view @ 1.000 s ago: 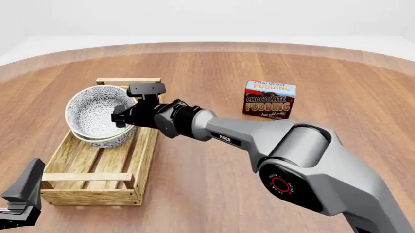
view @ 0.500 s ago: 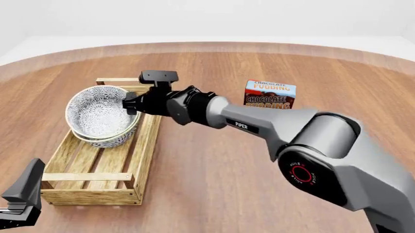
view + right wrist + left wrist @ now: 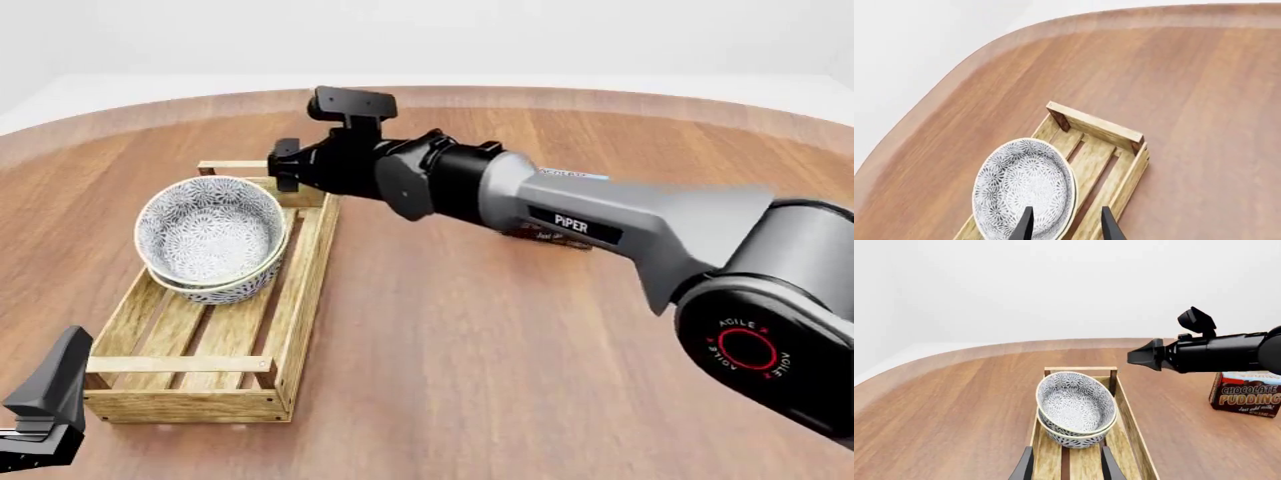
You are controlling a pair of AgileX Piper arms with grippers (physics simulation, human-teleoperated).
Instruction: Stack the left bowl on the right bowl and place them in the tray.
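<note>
Two white bowls with grey speckle are stacked in the light-wood tray (image 3: 304,300). The upper bowl (image 3: 207,228) sits nested and slightly tilted in the lower bowl (image 3: 238,288). My right gripper (image 3: 283,165) is open and empty. It hangs above the tray's far right corner, apart from the bowls. In the right wrist view, its fingers (image 3: 1026,222) frame the upper bowl (image 3: 1021,192) and the tray (image 3: 1097,127) below. My left gripper (image 3: 47,405) is open and empty at the near left. It looks along the tray (image 3: 1131,425) at the stacked bowls (image 3: 1075,402).
A chocolate pudding box (image 3: 1246,395) stands on the table to the right of the tray. In the front view my right arm (image 3: 574,220) hides most of it. The right arm's gripper (image 3: 1142,355) also crosses the left wrist view, above the tray's far end.
My right gripper has let go of the bowls' rim, risen and moved towards the tray's far end. The arm now covers the pudding box. The bowls and the left arm have not moved.
</note>
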